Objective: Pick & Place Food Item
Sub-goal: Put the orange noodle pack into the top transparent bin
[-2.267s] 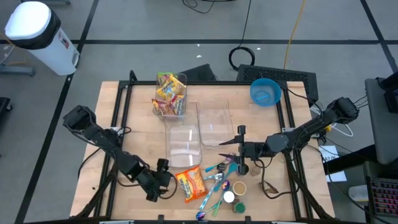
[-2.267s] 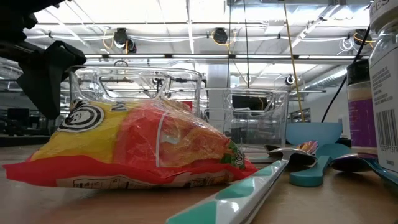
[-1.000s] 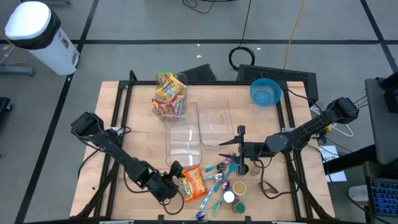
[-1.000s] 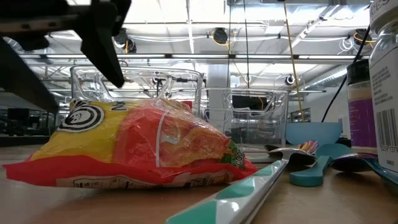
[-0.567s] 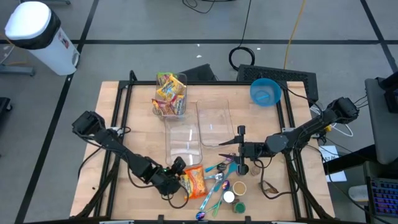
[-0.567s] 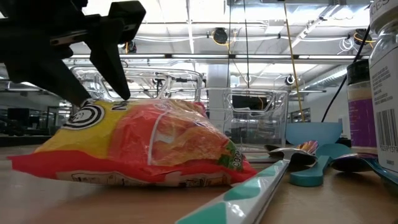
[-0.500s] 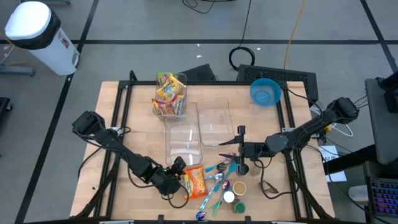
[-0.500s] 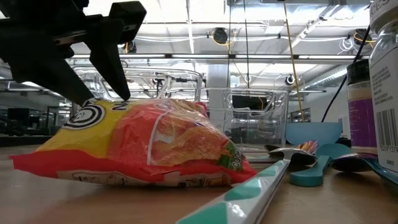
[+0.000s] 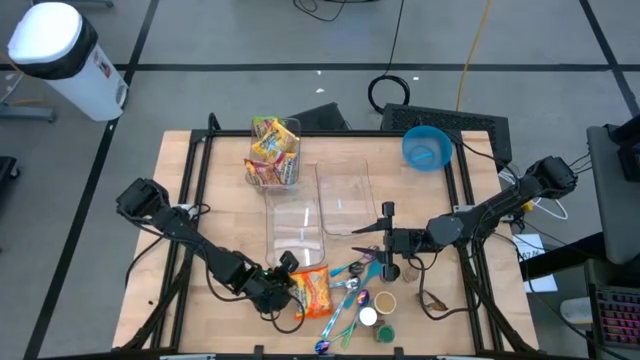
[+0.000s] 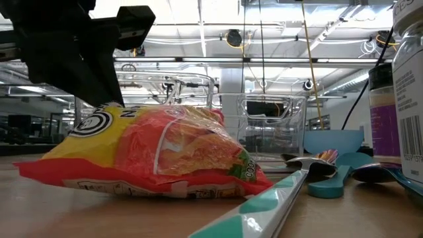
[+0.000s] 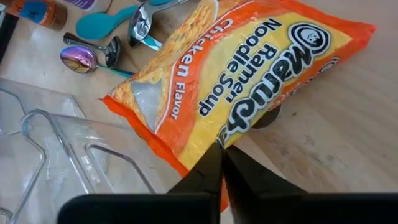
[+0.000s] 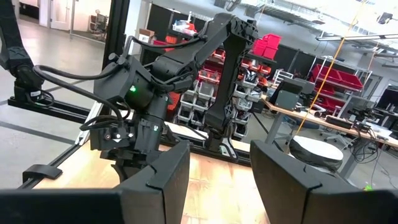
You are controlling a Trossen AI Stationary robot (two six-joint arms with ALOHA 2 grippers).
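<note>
The ramen packet [image 9: 309, 294] lies flat on the tabletop [image 9: 220, 190], its long axis running away from the left pincer [image 9: 283, 293], which is pinched closed on the packet's near long edge; the half-spread right pincer [image 9: 386, 236] waits empty beyond the spoons [image 9: 347, 283].

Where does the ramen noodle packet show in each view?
High view: ramen packet lies near the table's front edge, at the left gripper.
Low view: fills the left foreground.
Left wrist view: centre, its edge pinched.
Right wrist view: not in it.
Shared landmark: teal spoon.
</note>
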